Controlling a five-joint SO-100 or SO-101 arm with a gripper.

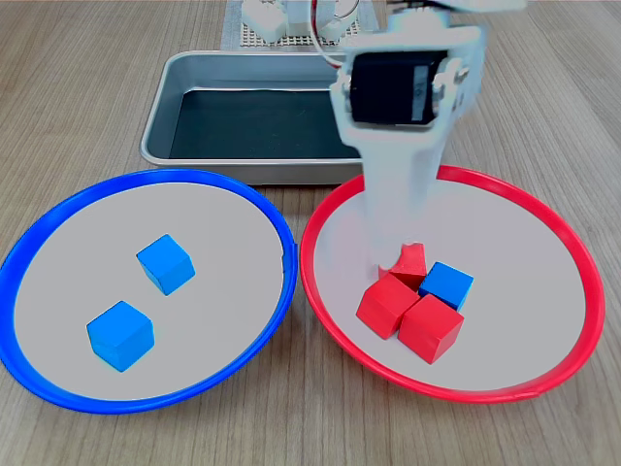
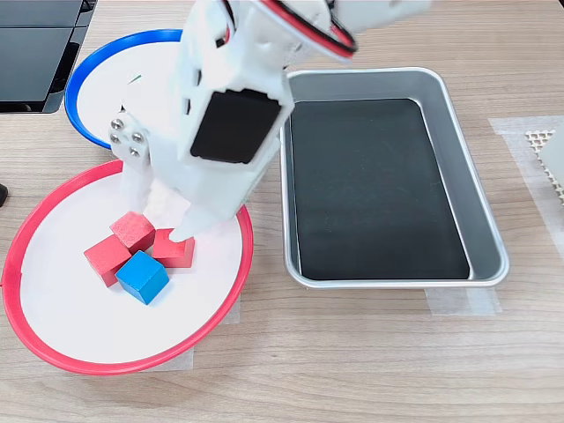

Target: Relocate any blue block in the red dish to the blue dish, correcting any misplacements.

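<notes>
In both exterior views a blue block (image 1: 446,285) (image 2: 142,276) lies in the red dish (image 1: 543,208) (image 2: 106,367), pressed against three red cubes (image 1: 429,327) (image 2: 107,257). My gripper (image 1: 393,254) (image 2: 160,216) reaches down into this dish at the far side of the cluster. Its fingers look apart and hold nothing; one fingertip (image 2: 185,231) touches a red cube (image 2: 173,250). The blue block is on the cluster's other side, apart from the fingers. The blue dish (image 1: 146,176) (image 2: 72,84) holds two blue cubes (image 1: 165,264) (image 1: 120,335) in the first exterior view; the arm hides most of it in the second exterior view.
A rectangular metal tray (image 1: 160,107) (image 2: 449,115) with a dark bottom stands behind the two dishes in the first exterior view and to the right of them in the second exterior view. The dishes nearly touch. Dark equipment sits at the second exterior view's top left.
</notes>
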